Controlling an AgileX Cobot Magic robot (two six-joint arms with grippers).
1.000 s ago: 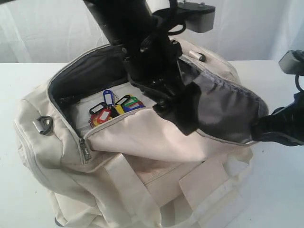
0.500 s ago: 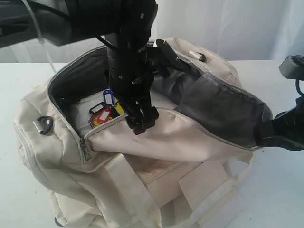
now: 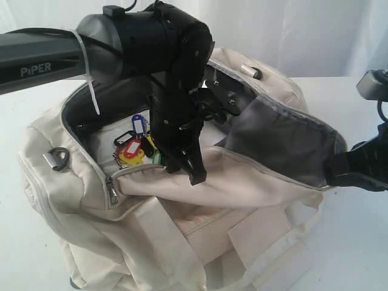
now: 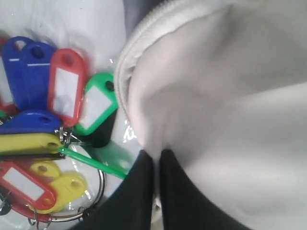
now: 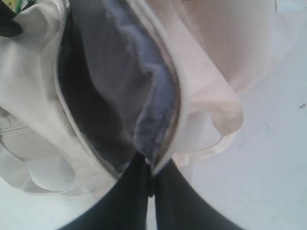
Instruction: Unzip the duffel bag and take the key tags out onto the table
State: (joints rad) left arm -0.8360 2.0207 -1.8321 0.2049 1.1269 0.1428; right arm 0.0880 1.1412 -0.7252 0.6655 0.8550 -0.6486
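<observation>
backdrop: white draped curtain [image 3: 321,30] | folds: vertical | light: bright, diffuse, soft shadows

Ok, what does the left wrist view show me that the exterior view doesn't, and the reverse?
Only the left wrist view: the key tags up close, with their label windows and metal ring. It also shows the left gripper, fingers together at the zip edge beside a green tag; whether they pinch fabric is unclear. Only the exterior view: the whole duffel bag on the table, and the right gripper holding the opening's right-hand end. Both: the tags lying inside the open bag, not gripped.
</observation>
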